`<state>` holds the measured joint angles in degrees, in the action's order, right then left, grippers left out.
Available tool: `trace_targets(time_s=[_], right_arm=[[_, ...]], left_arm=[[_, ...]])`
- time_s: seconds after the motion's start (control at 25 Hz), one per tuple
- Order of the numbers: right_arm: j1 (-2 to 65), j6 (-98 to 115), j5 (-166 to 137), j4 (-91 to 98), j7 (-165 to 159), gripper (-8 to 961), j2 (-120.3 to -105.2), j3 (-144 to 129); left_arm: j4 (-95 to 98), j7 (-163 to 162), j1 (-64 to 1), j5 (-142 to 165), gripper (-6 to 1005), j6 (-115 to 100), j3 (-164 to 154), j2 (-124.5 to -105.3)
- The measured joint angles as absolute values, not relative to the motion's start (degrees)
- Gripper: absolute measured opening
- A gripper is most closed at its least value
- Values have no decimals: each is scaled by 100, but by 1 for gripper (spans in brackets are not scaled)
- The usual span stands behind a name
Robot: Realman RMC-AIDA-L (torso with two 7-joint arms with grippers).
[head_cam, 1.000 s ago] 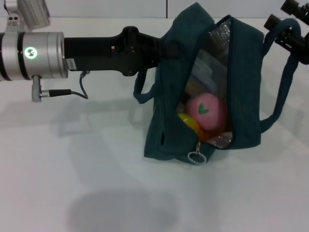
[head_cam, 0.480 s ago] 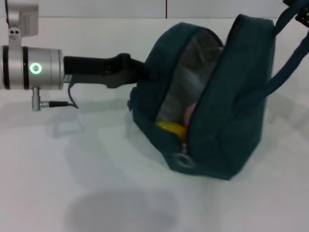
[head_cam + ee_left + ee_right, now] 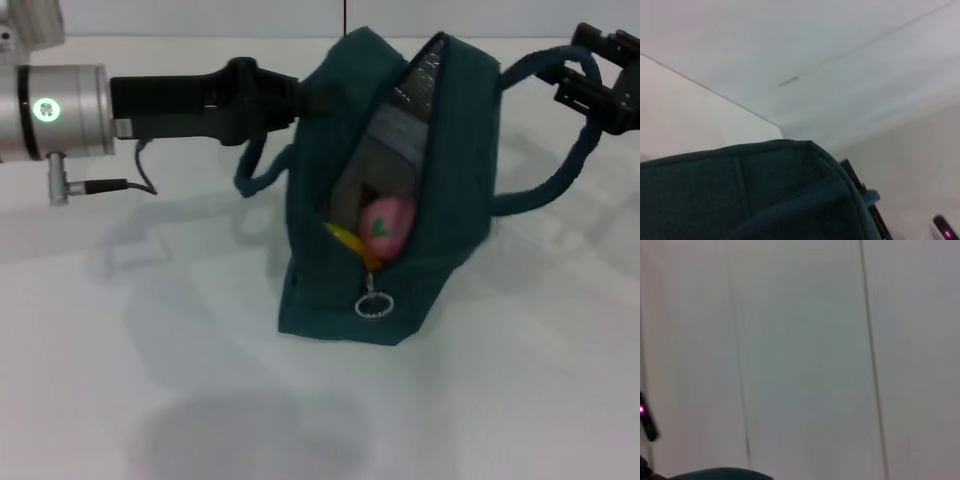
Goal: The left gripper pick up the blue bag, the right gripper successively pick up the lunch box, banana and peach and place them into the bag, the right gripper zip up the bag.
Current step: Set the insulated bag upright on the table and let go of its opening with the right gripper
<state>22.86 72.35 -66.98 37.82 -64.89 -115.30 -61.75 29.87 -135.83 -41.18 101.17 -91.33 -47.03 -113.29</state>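
We see the dark teal fabric bag (image 3: pixel 440 190) standing on the white table (image 3: pixel 150 380), zip open, its metal ring pull (image 3: pixel 374 305) hanging at the near end. Inside sit the pink peach (image 3: pixel 385 227) and yellow banana (image 3: pixel 347 241). The black left gripper (image 3: pixel 300 100) meets the bag's left wall; we cannot tell its fingers. The black right gripper (image 3: pixel 590 80) is open, the right loop handle (image 3: pixel 560 180) hanging loosely between its fingers.

One dark teal fabric bag (image 3: pixel 450 180) with two loop handles is seen. Inside it, one rounded pink peach (image 3: pixel 385 226) and one yellow banana (image 3: pixel 347 240) are counted. Two black end effectors are visible, the left end effector (image 3: pixel 285 95) and the right end effector (image 3: pixel 600 75).
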Motion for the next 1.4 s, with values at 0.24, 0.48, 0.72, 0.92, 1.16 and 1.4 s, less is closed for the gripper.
trace_targets(time_s=[0.24, 0.48, 0.72, 0.92, 1.16, 1.4], right_arm=[[2219, 7217, -6713, 3794, -6502, 651, -11508, -6172], [1860, 7212, -6693, 3918, -6557, 651, -11459, -5930], [1739, 7193, -6702, 3927, -6624, 650, -11401, -5837], [1716, 7074, -6713, 3924, -6627, 650, -11391, -5811], [1801, 7225, -6740, 3935, -6627, 650, -11374, -5848], [2108, 7903, -7021, 3965, -6733, 650, -11506, -5903]], left_arm=[[3019, -13540, -4003, 10157, 55, -8885, -4687, -11284], [3027, -13451, -3834, 10294, 56, -8643, -4685, -11150], [3027, -13395, -3816, 10305, 56, -8439, -4692, -11025], [3054, -13424, -3775, 10310, 56, -8457, -4749, -11012], [3056, -13434, -3759, 10282, 57, -8472, -4717, -11101], [2924, -13437, -3879, 10049, 57, -8726, -4700, -11288]])
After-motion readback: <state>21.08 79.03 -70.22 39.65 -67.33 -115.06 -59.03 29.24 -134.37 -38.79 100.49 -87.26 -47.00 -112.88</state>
